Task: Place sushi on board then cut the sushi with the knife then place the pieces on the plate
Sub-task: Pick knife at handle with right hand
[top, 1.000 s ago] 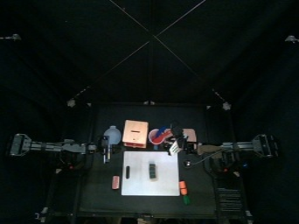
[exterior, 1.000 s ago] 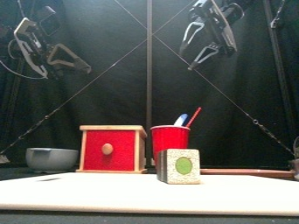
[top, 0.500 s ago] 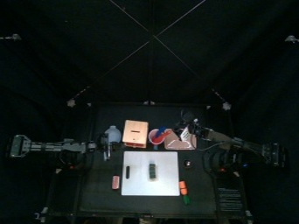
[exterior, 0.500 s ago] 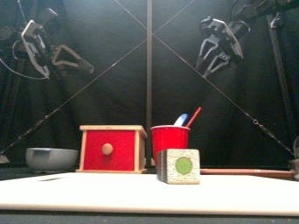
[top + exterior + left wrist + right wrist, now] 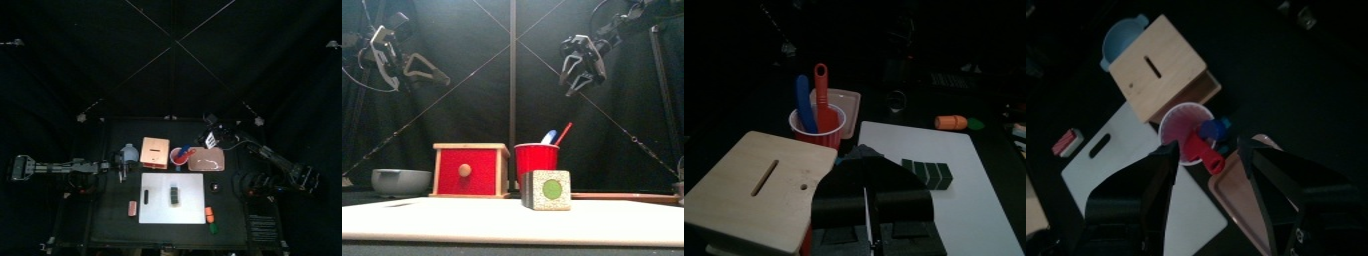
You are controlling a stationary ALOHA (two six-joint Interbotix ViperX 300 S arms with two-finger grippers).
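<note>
Green sushi (image 5: 174, 193) sits on the board (image 5: 158, 207), so step one looks done. Right gripper (image 5: 1215, 148), jaws apart, hovers behind and right of the cup (image 5: 183, 156) at the board's 12 o'clock; cutting and plating remain. Left gripper (image 5: 869, 170) rests closed at 9 o'clock.

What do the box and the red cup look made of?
Box: likely pale bare wood, matt tan top and frame; drawer front painted red. Red cup: probably plastic, smooth, even colour, slight sheen.
</note>
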